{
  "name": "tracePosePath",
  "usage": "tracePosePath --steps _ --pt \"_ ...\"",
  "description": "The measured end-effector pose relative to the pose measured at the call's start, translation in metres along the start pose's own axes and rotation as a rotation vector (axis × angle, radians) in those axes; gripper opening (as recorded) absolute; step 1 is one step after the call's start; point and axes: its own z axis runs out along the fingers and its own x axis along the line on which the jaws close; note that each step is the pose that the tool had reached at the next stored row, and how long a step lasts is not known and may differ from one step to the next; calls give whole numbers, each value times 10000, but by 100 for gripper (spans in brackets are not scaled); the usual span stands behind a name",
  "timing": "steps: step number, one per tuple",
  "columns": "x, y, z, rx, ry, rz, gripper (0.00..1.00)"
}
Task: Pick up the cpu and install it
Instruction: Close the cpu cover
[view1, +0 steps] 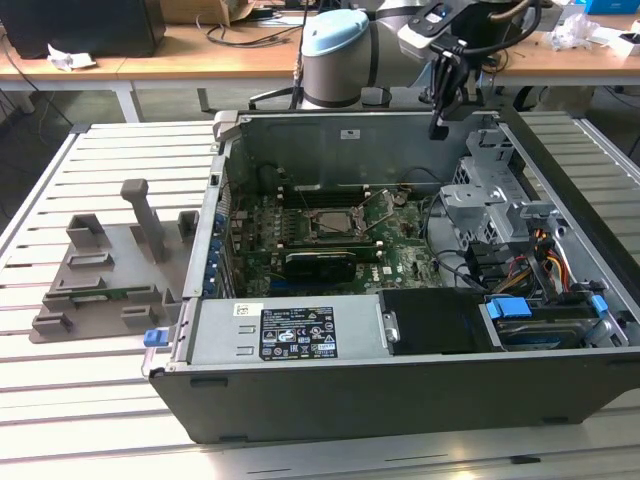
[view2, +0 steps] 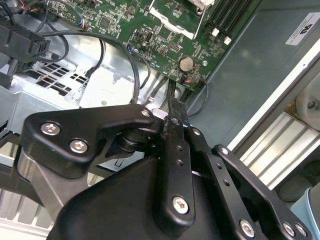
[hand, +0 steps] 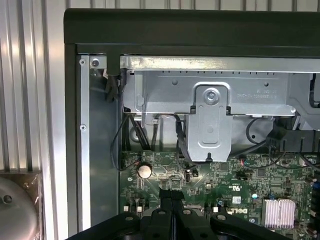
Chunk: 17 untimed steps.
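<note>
Black gripper (hand: 170, 195) fingers pressed together, nothing between them, hovering over the green motherboard (hand: 225, 180) edge. Unclear where the cpu is; cannot tell if it sits in the socket (view1: 330, 222). Likely best: spread fingers first, approach it square and level.

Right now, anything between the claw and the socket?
Nothing visible. The claw hangs high by the case wall; the socket sits on the board with nothing over it. Cables lie to the exterior view's right, off that line.
</note>
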Motion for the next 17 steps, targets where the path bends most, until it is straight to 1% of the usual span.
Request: tracePosePath --steps 17 --pt "-2 7 114 0 1 -1 11"
